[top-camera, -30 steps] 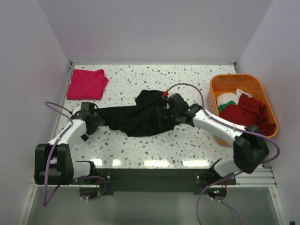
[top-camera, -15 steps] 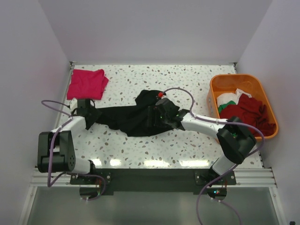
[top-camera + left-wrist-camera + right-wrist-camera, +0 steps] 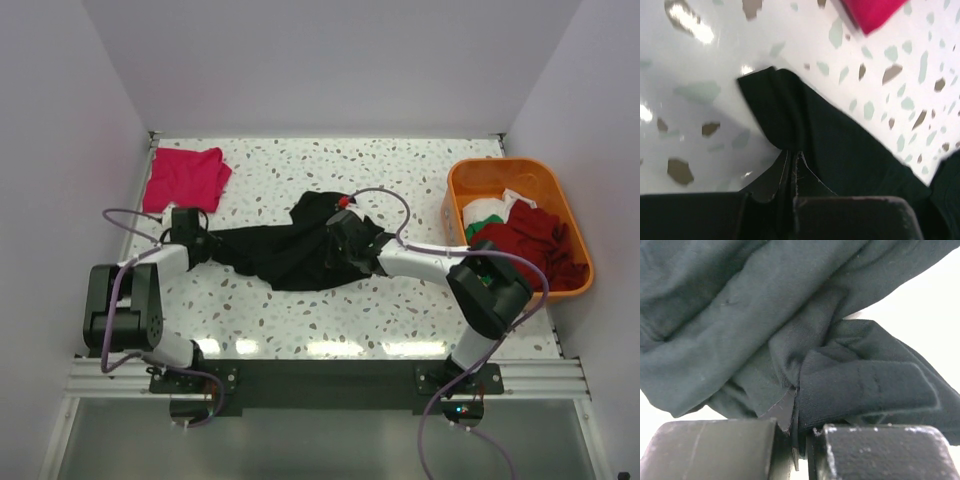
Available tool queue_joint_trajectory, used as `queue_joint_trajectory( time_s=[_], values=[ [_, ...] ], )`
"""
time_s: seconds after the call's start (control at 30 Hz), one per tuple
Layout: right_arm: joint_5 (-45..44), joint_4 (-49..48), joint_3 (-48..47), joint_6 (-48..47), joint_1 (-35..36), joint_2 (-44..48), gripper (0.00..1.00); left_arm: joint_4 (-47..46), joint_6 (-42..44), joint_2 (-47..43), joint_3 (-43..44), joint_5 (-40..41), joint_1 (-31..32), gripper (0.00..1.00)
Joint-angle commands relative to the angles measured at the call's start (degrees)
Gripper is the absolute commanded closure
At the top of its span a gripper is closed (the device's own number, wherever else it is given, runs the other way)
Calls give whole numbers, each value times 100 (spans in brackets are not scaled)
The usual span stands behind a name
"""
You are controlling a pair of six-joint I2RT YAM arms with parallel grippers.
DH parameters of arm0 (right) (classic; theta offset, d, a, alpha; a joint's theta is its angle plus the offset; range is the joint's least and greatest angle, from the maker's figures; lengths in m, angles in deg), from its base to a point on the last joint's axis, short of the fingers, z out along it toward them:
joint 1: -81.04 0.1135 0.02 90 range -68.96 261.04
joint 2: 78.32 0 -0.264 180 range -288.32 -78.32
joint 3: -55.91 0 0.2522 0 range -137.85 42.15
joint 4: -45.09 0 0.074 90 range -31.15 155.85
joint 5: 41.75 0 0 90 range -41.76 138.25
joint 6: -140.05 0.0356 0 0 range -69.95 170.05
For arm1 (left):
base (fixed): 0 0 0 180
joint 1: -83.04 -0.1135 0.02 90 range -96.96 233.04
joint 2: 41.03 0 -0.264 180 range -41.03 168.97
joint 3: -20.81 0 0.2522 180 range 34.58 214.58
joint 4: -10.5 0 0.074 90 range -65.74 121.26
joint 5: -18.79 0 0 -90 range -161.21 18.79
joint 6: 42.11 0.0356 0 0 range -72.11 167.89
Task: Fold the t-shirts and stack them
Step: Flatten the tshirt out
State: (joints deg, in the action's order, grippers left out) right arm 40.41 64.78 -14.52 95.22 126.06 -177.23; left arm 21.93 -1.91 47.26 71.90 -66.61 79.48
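A crumpled black t-shirt (image 3: 285, 255) lies stretched across the middle of the table. My left gripper (image 3: 203, 246) is shut on its left end; in the left wrist view the fingertips (image 3: 792, 162) pinch a thin fold of the black cloth (image 3: 840, 145). At the shirt's right side my right gripper (image 3: 356, 246) is shut too, its jaws (image 3: 795, 422) clamping a bunched fold of black cloth (image 3: 740, 315). A folded pink-red t-shirt (image 3: 185, 180) lies at the back left, its corner (image 3: 872, 12) showing in the left wrist view.
An orange tub (image 3: 500, 166) stands at the right edge, holding a dark red shirt (image 3: 528, 242), a white one (image 3: 486, 210) and a bit of green (image 3: 470, 232). White walls close in the speckled table (image 3: 330, 310) on three sides.
Both grippers have gone from open to shut on the black t-shirt. The right gripper slid left into the cloth and the left one settled on the shirt's left end.
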Motion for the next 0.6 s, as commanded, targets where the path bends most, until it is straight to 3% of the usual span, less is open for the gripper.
queue_joint_trajectory(
  time_s=[0.0,0.13,0.27,0.43,0.53,0.57],
  values=[
    [-130,380,-371,-227,25,653,100,794,234,-791,-216,180,311,100],
    [0,1234,-591,-753,34,1698,100,1575,85,-2340,-199,1505,1074,100],
    [317,1830,-827,-1062,25,2962,100,2192,84,-3876,291,1719,1366,100],
    [397,2578,-1723,-1615,7,3466,100,2499,295,-4715,1083,1702,1375,100],
    [-523,3402,-2811,-1853,-10,3528,100,2667,374,-4847,1724,2008,1375,100],
    [-1231,3536,-3015,-1897,-10,3528,100,2702,427,-4865,2030,2114,1375,100]
  ],
)
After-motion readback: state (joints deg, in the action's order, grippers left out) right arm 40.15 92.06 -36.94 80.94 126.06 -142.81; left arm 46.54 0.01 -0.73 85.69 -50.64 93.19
